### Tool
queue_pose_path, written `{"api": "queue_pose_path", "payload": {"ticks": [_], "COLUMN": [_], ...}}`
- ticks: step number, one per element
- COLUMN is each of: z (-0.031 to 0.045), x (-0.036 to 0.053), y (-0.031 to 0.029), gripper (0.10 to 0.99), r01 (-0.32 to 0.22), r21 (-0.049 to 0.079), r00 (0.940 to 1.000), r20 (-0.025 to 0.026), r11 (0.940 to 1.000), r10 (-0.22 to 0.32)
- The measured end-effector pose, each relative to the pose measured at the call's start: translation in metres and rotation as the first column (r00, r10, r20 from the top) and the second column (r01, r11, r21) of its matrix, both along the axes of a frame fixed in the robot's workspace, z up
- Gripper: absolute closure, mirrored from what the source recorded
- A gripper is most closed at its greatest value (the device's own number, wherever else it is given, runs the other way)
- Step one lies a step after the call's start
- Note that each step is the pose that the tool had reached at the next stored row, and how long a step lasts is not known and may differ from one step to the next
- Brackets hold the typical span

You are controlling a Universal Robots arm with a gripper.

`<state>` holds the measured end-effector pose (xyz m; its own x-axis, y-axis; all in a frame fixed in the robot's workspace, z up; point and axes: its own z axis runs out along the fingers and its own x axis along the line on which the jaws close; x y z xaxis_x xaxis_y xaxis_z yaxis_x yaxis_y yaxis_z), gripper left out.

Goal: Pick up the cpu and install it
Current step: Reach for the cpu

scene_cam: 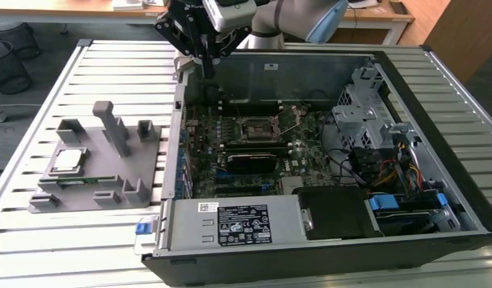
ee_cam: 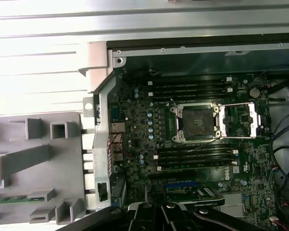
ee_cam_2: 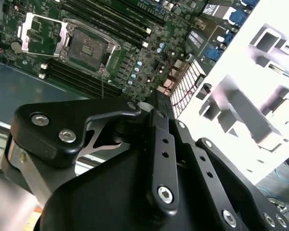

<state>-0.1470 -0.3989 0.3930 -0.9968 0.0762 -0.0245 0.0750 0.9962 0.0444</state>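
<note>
As the slatted tabletop [scene_cam: 110, 60] carries everything, read the scene from it downward in size.

- **Computer case** [scene_cam: 310, 75]: it lies open at the exterior view's right, with the motherboard [scene_cam: 310, 129] facing up.
- **Grey fixture** [scene_cam: 86, 191]: it sits just beside the case, at the exterior view's left.
- **End effector** [scene_cam: 206, 63]: it hangs above the case's far corner, on the side nearest the fixture. Its fingers are together with nothing between them.
- **Socket** [scene_cam: 258, 127]: it lies near the board's middle, its retaining frame is swung open and its seat is bare.
- **Cpu** [scene_cam: 70, 159]: it lies flat, metal top up, in a recess of the fixture. It is well apart from the end effector and untouched.

**Step in hand (judged):** this is the reach toward the cpu, and no grasp is yet made. To do it well:
- Part the fingers before you descend.
- Come down square, clear of the fixture's upright posts.
- Take the chip by two opposite edges and keep it level. A tilted hold would likely carry through to the socket.

**Views:**
- Consult the exterior view for the cpu's seat and the posts around it.
- Consult the first wrist view for the socket from above, with its frame hinged aside. It also shows a green memory stick [ee_cam: 9, 198] lying in a fixture slot.
- The second wrist view looks past the end effector's black linkage and gives you the same socket obliquely.
</note>
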Motion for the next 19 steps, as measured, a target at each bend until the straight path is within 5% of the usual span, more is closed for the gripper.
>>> {"api": "queue_pose_path", "payload": {"ticks": [19], "z": [0.0], "x": [-0.0166], "y": [0.0], "gripper": [0.98], "r01": [0.0], "r21": [0.0], "r00": [1.0], "r20": [0.0001], "r11": [1.0], "r10": [0.0]}}
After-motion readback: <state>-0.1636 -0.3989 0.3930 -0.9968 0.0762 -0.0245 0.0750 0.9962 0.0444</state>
